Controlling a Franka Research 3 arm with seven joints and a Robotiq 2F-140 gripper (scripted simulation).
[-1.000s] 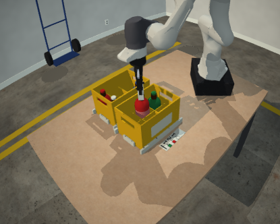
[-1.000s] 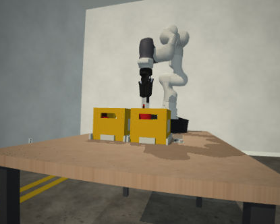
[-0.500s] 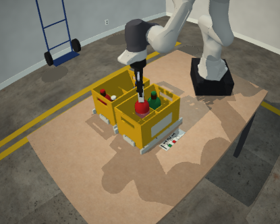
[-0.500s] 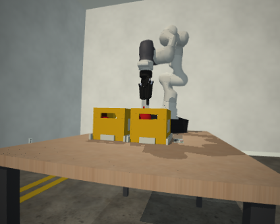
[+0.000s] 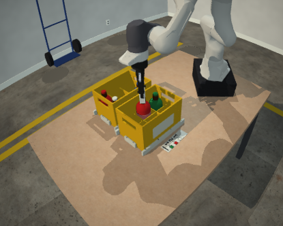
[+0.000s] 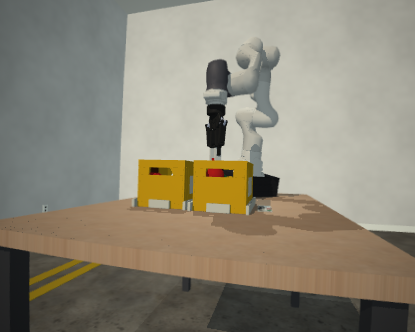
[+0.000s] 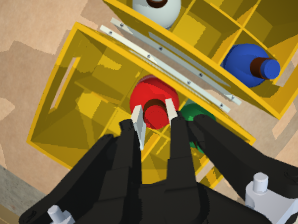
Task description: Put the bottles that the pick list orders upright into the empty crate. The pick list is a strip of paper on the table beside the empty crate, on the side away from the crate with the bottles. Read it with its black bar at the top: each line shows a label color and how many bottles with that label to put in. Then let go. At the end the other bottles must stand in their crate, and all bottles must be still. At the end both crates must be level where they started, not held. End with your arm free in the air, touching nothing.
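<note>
- On the bench (image 5: 69, 146) (image 6: 136, 240), two yellow crates stand side by side, level and just apart. In the top view, the bottle crate (image 5: 110, 115) (image 6: 161, 192) (image 7: 287, 102) is nearer the bench's upper-left edge.
- The receiving crate (image 5: 130, 137) (image 6: 221, 196) (image 7: 44, 125) stands on the other side, farther in from that edge.
- The claw (image 5: 142, 99) (image 6: 215, 154) (image 7: 155, 112) points down over the receiving crate, its fingers closed in on the neck of a red bottle (image 5: 143, 108) (image 6: 215, 173) (image 7: 150, 91).
- That red bottle is upright and partly down inside the receiving crate. Whether its bottom touches the crate floor, I cannot tell.
- A green bottle (image 5: 155, 103) (image 7: 196, 111) stands in the same crate, in a compartment beside the red one.
- In the bottle crate are another red bottle (image 5: 103, 93), a white bottle (image 5: 114, 99) (image 7: 157, 16) and a blue bottle (image 7: 244, 64).
- The pick list (image 5: 180, 137) (image 6: 265, 208) lies flat beside the receiving crate, on the side toward the bench's lower-right edge in the top view. It shows a red patch and a green patch; the counts are too small to read.
- The arm's black base (image 5: 232, 89) (image 6: 271, 186) stands by the bench's upper-right edge in the top view, between its top and right corners.
</note>
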